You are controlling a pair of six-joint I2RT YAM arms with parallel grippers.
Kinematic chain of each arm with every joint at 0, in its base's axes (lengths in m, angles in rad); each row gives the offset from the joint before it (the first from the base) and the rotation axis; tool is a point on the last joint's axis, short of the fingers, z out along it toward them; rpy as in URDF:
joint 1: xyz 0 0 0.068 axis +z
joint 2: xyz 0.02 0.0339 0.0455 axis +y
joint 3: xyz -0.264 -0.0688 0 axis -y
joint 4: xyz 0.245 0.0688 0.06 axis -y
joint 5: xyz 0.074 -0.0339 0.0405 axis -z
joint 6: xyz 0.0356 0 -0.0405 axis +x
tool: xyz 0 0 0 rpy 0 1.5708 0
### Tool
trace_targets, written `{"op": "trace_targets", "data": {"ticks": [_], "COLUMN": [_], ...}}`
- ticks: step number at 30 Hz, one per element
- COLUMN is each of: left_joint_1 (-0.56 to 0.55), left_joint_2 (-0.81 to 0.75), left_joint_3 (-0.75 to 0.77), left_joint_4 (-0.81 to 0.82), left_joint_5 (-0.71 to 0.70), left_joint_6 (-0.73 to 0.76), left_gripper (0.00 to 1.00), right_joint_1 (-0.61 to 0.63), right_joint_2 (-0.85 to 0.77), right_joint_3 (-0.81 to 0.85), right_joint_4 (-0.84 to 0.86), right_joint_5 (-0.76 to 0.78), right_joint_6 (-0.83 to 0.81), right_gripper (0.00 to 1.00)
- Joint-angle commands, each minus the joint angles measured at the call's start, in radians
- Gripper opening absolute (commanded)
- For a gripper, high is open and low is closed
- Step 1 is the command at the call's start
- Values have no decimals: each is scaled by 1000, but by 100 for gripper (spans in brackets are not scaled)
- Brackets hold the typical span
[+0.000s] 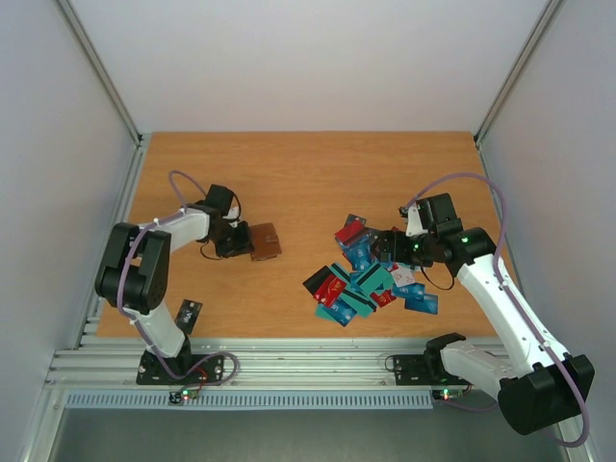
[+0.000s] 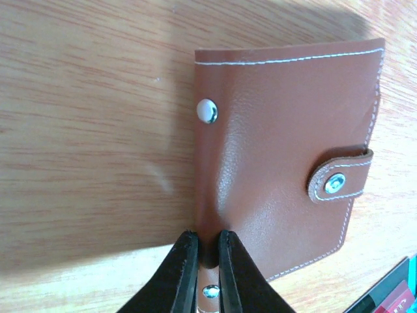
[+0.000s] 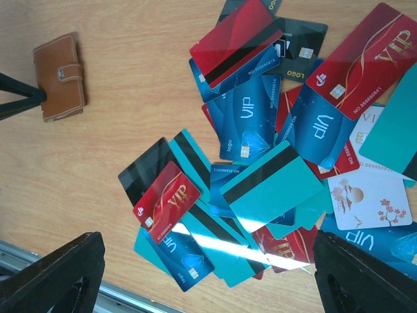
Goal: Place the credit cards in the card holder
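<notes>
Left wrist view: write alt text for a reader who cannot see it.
A brown leather card holder with white stitching lies on a wooden table, its strap snapped shut. The left gripper, its two black fingers nearly together, pinches the holder's near edge at the bottom of the frame. A few credit cards peek in at the lower right corner.
</notes>
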Motion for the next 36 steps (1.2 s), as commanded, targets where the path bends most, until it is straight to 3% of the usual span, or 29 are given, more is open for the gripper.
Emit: {"op": "trace_targets", "data": {"ticks": [1, 8, 22, 31, 36], "left_joint_1": [-12, -15, -33, -113, -141], "left_joint_2": [-50, -174, -397, -478, -529], "left_joint_3": [-36, -65, -47, 26, 45], "left_joint_4": [40, 71, 34, -14, 52], "left_joint_5": [37, 134, 376, 504, 585], "left_joint_6": [24, 55, 88, 77, -18], "left_gripper": [3, 0, 0, 0, 0], "right_joint_1": [8, 8, 10, 10, 10], "right_joint_2": [-1, 2, 87, 192, 229], "right_joint_3": [7, 21, 32, 94, 77], "right_joint_4": [-6, 27, 213, 256, 405], "right_joint_5": [-24, -144, -531, -712, -800], "right_joint_6": [-7, 3, 115, 94, 237], "right_gripper": [88, 86, 86, 99, 98]}}
